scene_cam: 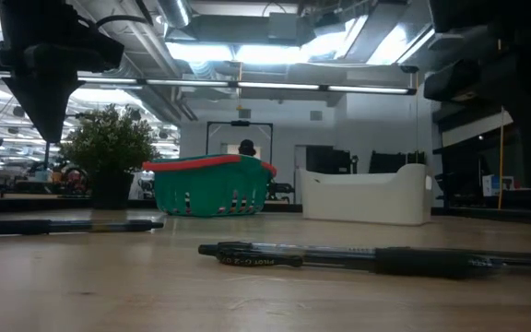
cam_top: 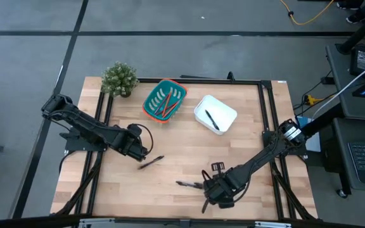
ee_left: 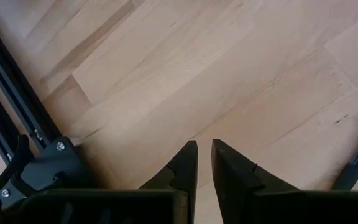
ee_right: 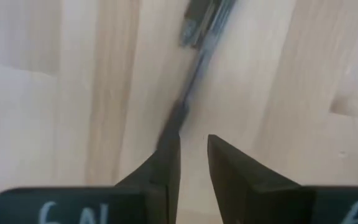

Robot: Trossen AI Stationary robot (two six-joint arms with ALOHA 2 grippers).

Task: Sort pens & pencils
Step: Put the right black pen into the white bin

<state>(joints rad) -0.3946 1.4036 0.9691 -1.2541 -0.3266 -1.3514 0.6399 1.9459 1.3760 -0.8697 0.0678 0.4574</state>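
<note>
The left claw (cam_top: 146,152) is hovering over the tabletop (cam_top: 182,171) with its fingers (ee_left: 188,163) nearly together, gripping nothing, just beside a black pen (cam_top: 151,163). The right claw (cam_top: 206,190) is hanging narrowly parted and empty next to another pen (cam_top: 187,184) (its tip is showing past the fingers (ee_right: 166,152)). A third pen (cam_top: 212,120) is lying in the white tray (cam_top: 227,113), and the pencils (cam_top: 167,105) are sitting in the green basket (cam_top: 152,101).
</note>
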